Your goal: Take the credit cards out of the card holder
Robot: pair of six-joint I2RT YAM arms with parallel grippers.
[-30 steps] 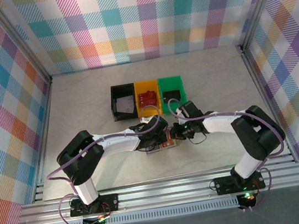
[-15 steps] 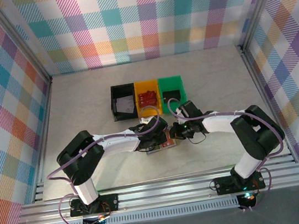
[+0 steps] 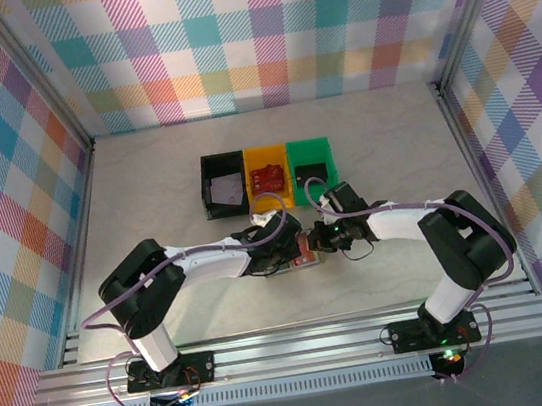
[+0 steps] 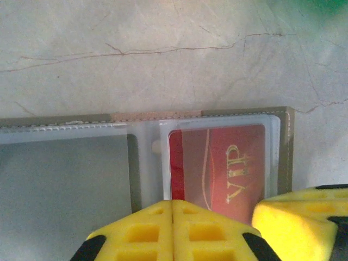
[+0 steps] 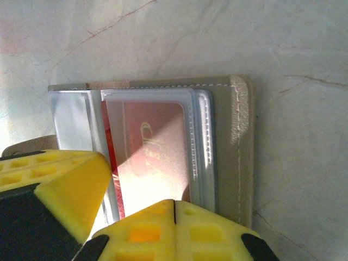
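Holder lies open and flat on the tabletop, about mid-width, nearer the near edge than the far one. Red card sits inside a clear sleeve on one panel, not pulled out. The other panel's sleeve looks grey, contents unclear. Left gripper is at the edge of the card's panel, fingers pressed together; whether they pinch card or sleeve is hidden. Right gripper is just beside it at the same panel, fingers also together, anything pinched unclear. Both sets of fingertips crowd that panel and cover part of the card's edge. Toward the far edge, apart from the holder, is a row of touching bins: black bin with a grey item, yellow bin with a red item, green bin dark inside. Wrist views give the card's gold VIP lettering and the holder's stitched rim. Top view gives both arms reaching in from left and right, meeting over the holder.
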